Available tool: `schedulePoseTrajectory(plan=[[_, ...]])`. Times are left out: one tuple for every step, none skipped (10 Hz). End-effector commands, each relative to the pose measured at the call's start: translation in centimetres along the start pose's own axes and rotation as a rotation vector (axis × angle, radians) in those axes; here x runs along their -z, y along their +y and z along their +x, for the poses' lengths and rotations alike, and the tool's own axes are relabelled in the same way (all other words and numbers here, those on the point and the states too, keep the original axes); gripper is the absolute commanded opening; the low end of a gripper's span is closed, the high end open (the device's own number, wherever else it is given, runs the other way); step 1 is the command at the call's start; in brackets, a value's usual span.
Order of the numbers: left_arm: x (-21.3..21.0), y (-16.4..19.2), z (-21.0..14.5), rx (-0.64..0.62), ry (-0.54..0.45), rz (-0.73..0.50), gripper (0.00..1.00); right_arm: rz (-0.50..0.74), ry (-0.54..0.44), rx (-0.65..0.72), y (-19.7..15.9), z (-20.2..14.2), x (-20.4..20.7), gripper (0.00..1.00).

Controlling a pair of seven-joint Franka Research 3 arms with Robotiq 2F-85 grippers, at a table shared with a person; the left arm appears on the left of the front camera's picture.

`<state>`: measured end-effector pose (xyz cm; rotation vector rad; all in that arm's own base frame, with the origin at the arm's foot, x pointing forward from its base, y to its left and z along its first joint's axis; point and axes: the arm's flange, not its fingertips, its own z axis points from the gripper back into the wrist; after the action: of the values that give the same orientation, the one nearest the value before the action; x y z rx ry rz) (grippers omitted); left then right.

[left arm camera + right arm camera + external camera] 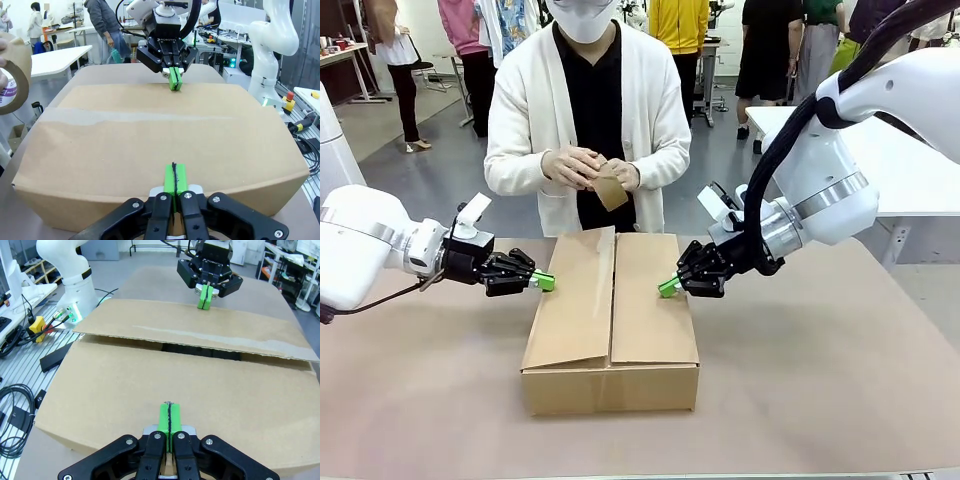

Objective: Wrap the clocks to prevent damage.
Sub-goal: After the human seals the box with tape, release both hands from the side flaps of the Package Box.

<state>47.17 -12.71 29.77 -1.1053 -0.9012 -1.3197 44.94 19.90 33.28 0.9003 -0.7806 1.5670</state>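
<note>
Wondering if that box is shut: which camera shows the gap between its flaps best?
The right wrist view: looking down on the cardboard box, the gap shows dark between the flaps. The front view gives a thin seam; the left wrist view's near flap hides it.

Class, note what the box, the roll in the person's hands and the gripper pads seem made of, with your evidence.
The box: corrugated cardboard, matt brown; a wavy cut edge shows along its top. The roll: likely brown packing tape, slightly glossy, wound on a ring. The pads: bright green, smooth, probably rubber or plastic; the look leaves it open.
</note>
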Motion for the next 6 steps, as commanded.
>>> schedulePoseTrajectory(plan=[[0.26, -0.02, -0.32, -0.001, 0.010, 0.002, 0.00, -0.001, 0.003, 0.006, -0.01, -0.28, 0.16, 0.01], [0.26, -0.02, -0.32, -0.001, 0.010, 0.002, 0.00, -0.001, 0.003, 0.006, -0.01, -0.28, 0.16, 0.01], [0.26, -0.02, -0.32, -0.001, 0.010, 0.002, 0.00, -0.001, 0.003, 0.006, -0.01, -0.28, 0.16, 0.01], [0.26, -0.02, -0.32, -0.001, 0.010, 0.002, 0.00, -0.001, 0.003, 0.006, -0.01, -0.28, 0.16, 0.01], [0.26, -0.02, -0.32, -0.001, 0.010, 0.002, 0.00, -0.001, 0.003, 0.006, -0.01, -0.28, 0.16, 0.01], [0.26, -0.02, -0.32, -0.001, 0.010, 0.002, 0.00, -0.001, 0.003, 0.006, -0.01, -0.28, 0.16, 0.01]])
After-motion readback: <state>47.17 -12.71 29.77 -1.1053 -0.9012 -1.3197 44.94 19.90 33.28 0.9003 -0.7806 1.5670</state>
